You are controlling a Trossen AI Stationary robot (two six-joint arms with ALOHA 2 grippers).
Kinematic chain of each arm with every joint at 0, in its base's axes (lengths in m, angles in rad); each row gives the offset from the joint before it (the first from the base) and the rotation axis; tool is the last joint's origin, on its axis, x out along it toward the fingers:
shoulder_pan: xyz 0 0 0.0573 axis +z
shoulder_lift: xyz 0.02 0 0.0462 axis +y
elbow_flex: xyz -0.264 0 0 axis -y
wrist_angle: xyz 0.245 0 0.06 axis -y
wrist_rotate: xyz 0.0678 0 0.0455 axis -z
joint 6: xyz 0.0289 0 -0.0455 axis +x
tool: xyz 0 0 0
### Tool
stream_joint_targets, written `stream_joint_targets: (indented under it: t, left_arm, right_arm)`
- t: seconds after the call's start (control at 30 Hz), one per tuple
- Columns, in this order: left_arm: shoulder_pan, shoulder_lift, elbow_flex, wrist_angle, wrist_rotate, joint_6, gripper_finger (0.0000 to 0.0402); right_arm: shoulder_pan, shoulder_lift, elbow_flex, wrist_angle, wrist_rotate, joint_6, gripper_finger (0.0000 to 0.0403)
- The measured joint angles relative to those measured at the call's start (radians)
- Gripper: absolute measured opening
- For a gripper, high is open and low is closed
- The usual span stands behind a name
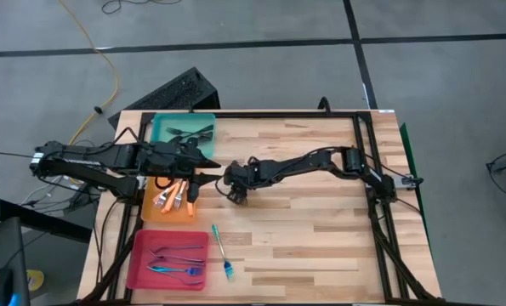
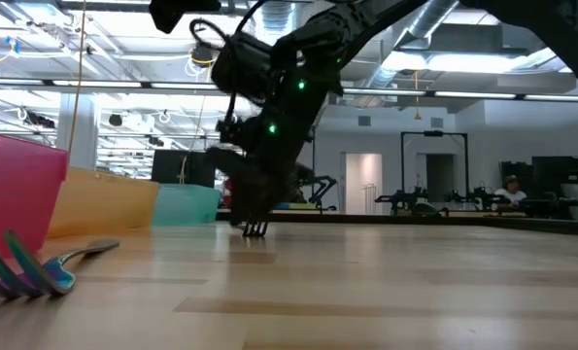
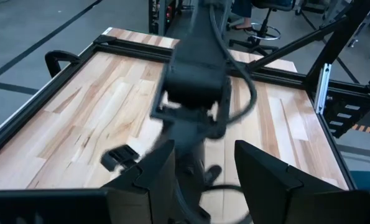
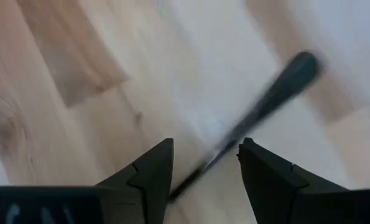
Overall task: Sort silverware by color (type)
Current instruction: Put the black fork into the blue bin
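Right end effector (image 4: 203, 171) hovers fingers-apart astride a slim dark grey-black fork (image 4: 259, 106) at the surface's ten o'clock, needing descent and closure next.

Bare table (image 1: 321, 229) right of the right arm (image 1: 295, 166); trays (image 1: 172, 204) and left arm (image 1: 108, 161) crowding the left edge.

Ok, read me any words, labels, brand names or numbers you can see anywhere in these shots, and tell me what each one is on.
None can be read.
The teal tray, orange tray and pink tray carry no visible print.
The forks show no markings.
The right gripper and the left gripper show no legible label.
Anything posted in the room behind the table is too small to read.
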Motion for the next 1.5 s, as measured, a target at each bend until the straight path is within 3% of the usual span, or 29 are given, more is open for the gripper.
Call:
stream_joint_targets:
  t: [0.2, 0.33, 0.47, 0.67, 1.1, 1.23, 1.33, 1.5]
  left_arm:
    - [0.0, 0.0, 0.0, 0.0, 0.0, 0.0, 0.0151]
    - [0.0, 0.0, 0.0, 0.0, -0.001, 0.0, 0.0151]
    - [0.0, 0.0, 0.0, 0.0, -0.012, -0.004, 0.0151]
    - [0.0, 0.0, 0.0, 0.0, -0.019, -0.005, 0.0151]
    - [-0.001, -0.003, 0.0, 0.008, -0.064, 0.005, 0.0151]
    - [0.0, -0.036, 0.0, 0.033, -0.081, 0.038, 0.0151]
    - [-0.011, -0.066, -0.014, 0.082, -0.082, 0.051, 0.0151]
    - [-0.033, -0.12, -0.144, 0.384, -0.082, 0.099, 0.0151]
  right_arm:
    - [0.018, 0.013, -0.004, -0.006, 0.003, 0.003, 0.0198]
    - [0.018, 0.013, -0.005, -0.016, 0.0, 0.006, 0.0173]
    - [0.018, 0.015, -0.005, -0.025, -0.001, 0.0, 0.0125]
    - [0.018, 0.009, -0.005, -0.02, -0.001, -0.061, 0.002]
    - [0.051, -0.116, -0.009, -0.114, 0.088, -0.184, 0.0021]
    - [0.034, -0.242, -0.155, -0.042, 0.135, -0.187, 0.0021]
    - [0.012, -0.405, -0.352, 0.148, 0.149, -0.161, 0.0021]
    - [-0.024, -0.645, -0.677, 0.515, 0.142, -0.073, 0.0021]
